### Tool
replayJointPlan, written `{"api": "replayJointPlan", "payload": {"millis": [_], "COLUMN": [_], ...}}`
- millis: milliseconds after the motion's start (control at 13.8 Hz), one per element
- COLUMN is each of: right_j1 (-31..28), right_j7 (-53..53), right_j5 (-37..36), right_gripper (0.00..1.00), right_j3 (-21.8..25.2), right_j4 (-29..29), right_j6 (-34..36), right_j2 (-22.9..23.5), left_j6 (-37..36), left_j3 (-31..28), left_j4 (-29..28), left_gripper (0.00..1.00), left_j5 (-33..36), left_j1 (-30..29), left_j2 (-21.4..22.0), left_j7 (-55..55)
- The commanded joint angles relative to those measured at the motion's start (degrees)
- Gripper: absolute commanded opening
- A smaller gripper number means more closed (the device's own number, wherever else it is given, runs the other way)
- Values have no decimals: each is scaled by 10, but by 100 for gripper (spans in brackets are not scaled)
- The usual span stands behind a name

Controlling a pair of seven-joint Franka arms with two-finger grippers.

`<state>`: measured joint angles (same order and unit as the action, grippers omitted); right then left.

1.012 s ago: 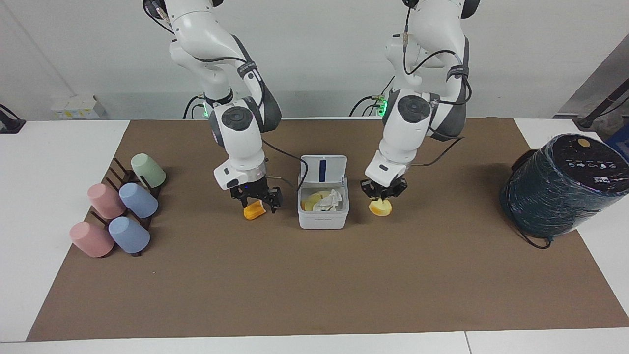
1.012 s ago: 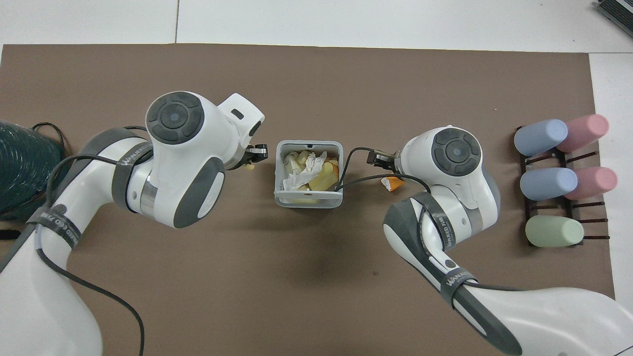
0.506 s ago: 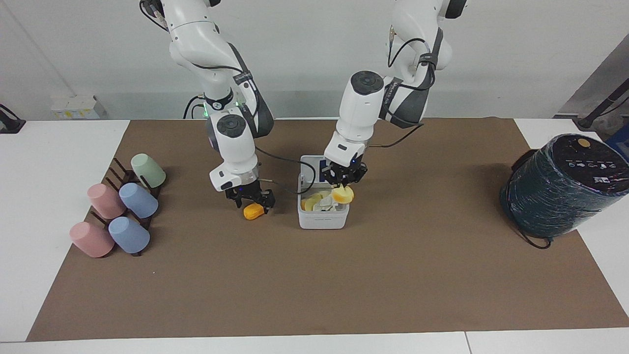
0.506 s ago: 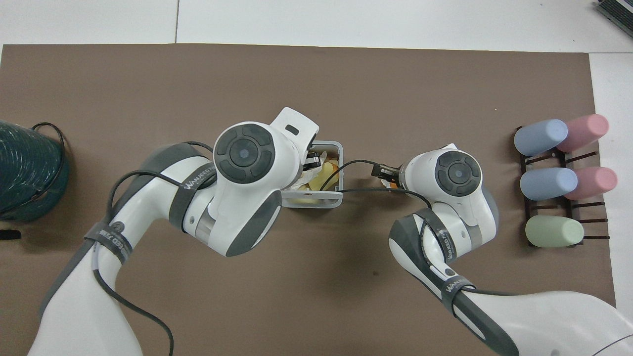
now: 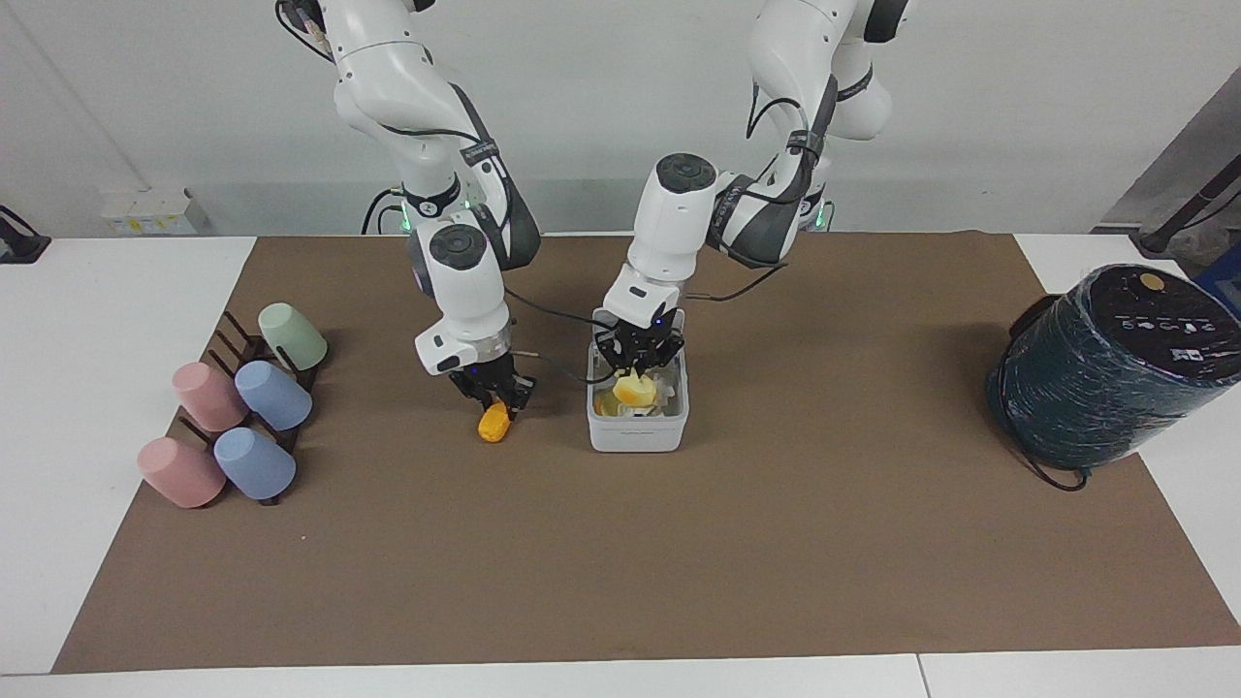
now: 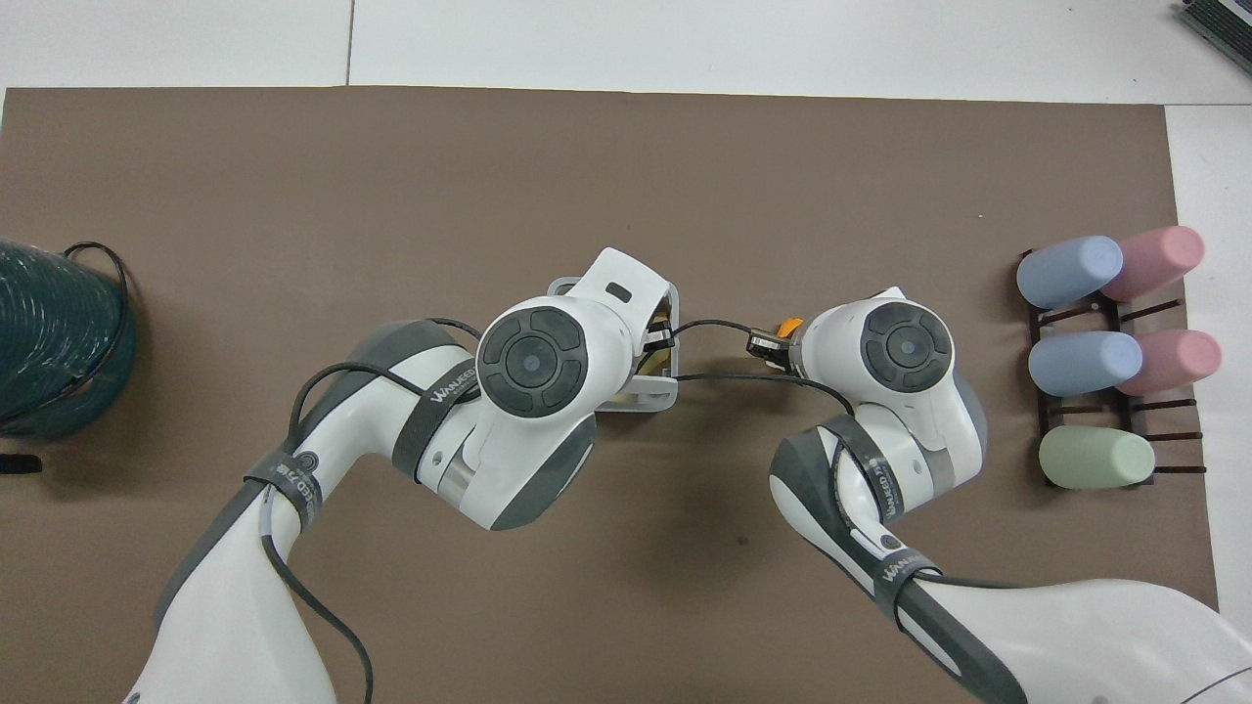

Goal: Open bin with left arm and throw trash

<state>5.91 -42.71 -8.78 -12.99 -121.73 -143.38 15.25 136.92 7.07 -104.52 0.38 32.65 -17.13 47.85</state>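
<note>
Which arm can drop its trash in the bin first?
Left. Its tool holds a yellow piece right over the open bin. The right tool holds an orange piece beside the bin.

You've got a white table (image 5: pixel 116 320) with a brown mat (image 5: pixel 620 562) covering most of it, short of both end edges. The white bin (image 5: pixel 637 431) sits on the mat mid-table, in the half toward the robots' edge. A dark rack (image 5: pixel 254 373) with five pastel cups (image 5: pixel 264 463) is at the mat's border on the right arm's end. A dark green wrapped cylinder (image 5: pixel 1105 373) lies tilted at the left arm's end, straddling the mat's border, with a black cable (image 5: pixel 1052 475) looping at its base.
</note>
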Motion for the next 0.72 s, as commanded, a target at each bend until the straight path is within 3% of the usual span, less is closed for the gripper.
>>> {"api": "replayJointPlan", "payload": {"millis": [0,145,361,651], "right_j1": [-8,-8,-10,-1], "right_j7": [-22,-22,-21,-22], "right_j5": [-12,-12,-12,-3], "right_gripper": [0,0,0,0], "right_j3": [-3,-3,-4,-7], "right_j4": [-10,-7,16,115], "right_j6": [-3,-3,8,90], "right_j2": [-14,-14,-14,-12], "left_j6": [-11,-67,-175,-307], "left_j3": [-7,-7,-7,-5], "left_j4": [19,62,129,191], "left_gripper": [57,71,71,71], "left_j5": [-1,-1,-1,0], "left_j1": [-1,-6,-31,-99], "left_j2": [-18,-17,-11,-2], "left_j7": [5,3,-4,-59]}}
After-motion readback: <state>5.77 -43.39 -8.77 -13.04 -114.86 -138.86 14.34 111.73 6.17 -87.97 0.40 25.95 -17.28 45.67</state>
